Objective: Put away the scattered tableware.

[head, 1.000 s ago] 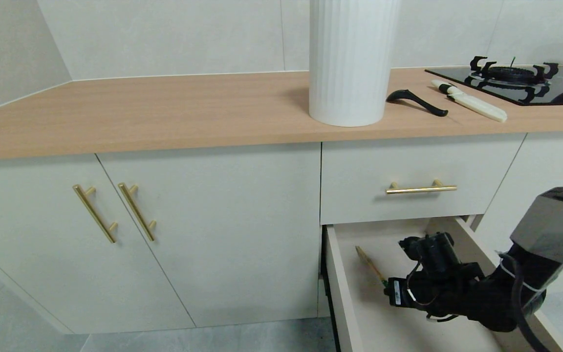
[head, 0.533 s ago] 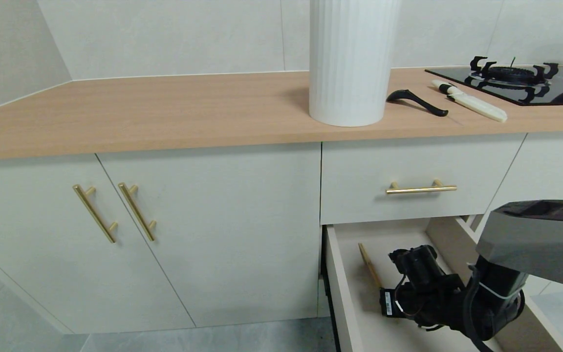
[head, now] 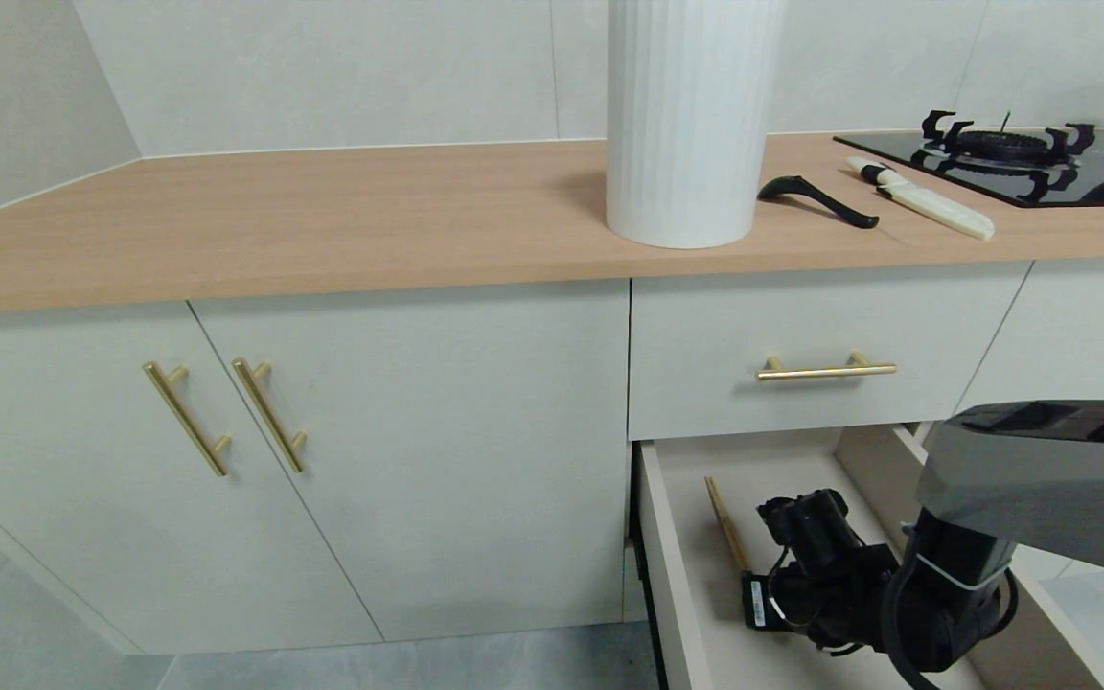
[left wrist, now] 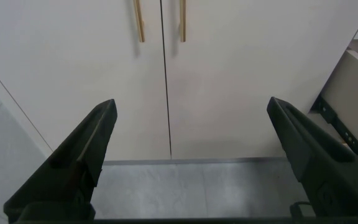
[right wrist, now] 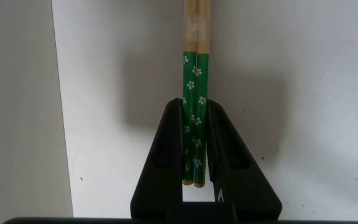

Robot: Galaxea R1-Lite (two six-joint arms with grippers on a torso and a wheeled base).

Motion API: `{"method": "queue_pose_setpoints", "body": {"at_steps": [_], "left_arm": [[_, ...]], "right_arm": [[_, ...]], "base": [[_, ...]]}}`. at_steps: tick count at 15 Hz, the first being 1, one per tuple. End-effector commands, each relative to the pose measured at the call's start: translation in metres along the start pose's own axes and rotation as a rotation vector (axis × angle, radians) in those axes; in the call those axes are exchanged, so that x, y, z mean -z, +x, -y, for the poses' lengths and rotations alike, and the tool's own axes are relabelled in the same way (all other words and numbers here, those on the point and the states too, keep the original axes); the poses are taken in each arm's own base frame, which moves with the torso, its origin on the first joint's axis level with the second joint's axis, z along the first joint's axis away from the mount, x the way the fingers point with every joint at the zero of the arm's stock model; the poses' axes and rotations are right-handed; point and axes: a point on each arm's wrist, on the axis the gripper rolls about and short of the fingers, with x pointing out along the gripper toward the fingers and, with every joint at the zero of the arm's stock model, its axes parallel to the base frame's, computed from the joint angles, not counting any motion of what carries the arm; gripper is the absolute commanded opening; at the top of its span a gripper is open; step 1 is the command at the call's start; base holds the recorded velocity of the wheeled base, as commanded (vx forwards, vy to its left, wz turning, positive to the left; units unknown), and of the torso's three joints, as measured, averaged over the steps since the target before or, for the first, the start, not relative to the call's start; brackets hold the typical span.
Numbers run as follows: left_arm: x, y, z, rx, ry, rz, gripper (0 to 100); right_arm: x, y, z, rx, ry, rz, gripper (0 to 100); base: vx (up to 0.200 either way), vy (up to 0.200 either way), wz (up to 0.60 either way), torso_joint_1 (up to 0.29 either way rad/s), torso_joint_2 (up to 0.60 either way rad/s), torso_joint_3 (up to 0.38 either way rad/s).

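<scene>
Chopsticks [right wrist: 196,74] pinched in right pincer [right wrist: 195,124], arm low inside open drawer [head: 782,460] — left pincer [left wrist: 191,109] spread wide.

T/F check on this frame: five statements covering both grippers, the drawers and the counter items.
1. The right gripper is shut on a pair of chopsticks. True.
2. The upper drawer is pulled open. False: the upper drawer is closed; the lower drawer is the open one.
3. The left gripper holds a spoon. False: the left gripper is open and empty, facing the cabinet doors.
4. A white knife lies on the counter beside the hob. True.
5. The black utensil is in the drawer. False: the black utensil lies on the counter between the white ribbed container and the knife.
</scene>
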Motion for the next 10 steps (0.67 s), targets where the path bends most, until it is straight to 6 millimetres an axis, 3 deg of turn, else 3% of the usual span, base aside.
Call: {"method": "queue_pose_setpoints", "body": {"at_steps": [1, 3, 4, 10], "left_arm": [[0.0000, 0.0000, 0.0000, 0.000, -0.002, 0.000, 100], [0.0000, 0.0000, 0.0000, 0.000, 0.000, 0.000, 100], [0.0000, 0.0000, 0.0000, 0.000, 0.000, 0.000, 100], [0.0000, 0.0000, 0.0000, 0.000, 0.000, 0.000, 100]], "right_arm": [[0.0009, 0.0008, 0.0003, 0.002, -0.001, -0.004, 0], [0.0009, 0.0008, 0.0003, 0.003, -0.001, -0.004, 0], [0.0009, 0.0008, 0.0003, 0.003, -0.001, -0.004, 100], [0.0005, 0.0004, 0.0002, 0.002, 0.000, -0.002, 100]], "base": [[0.000, 0.000, 0.00, 0.000, 0.00, 0.000], [0.000, 0.000, 0.00, 0.000, 0.00, 0.000], [0.000, 0.000, 0.00, 0.000, 0.00, 0.000], [0.000, 0.000, 0.00, 0.000, 0.00, 0.000]]}}
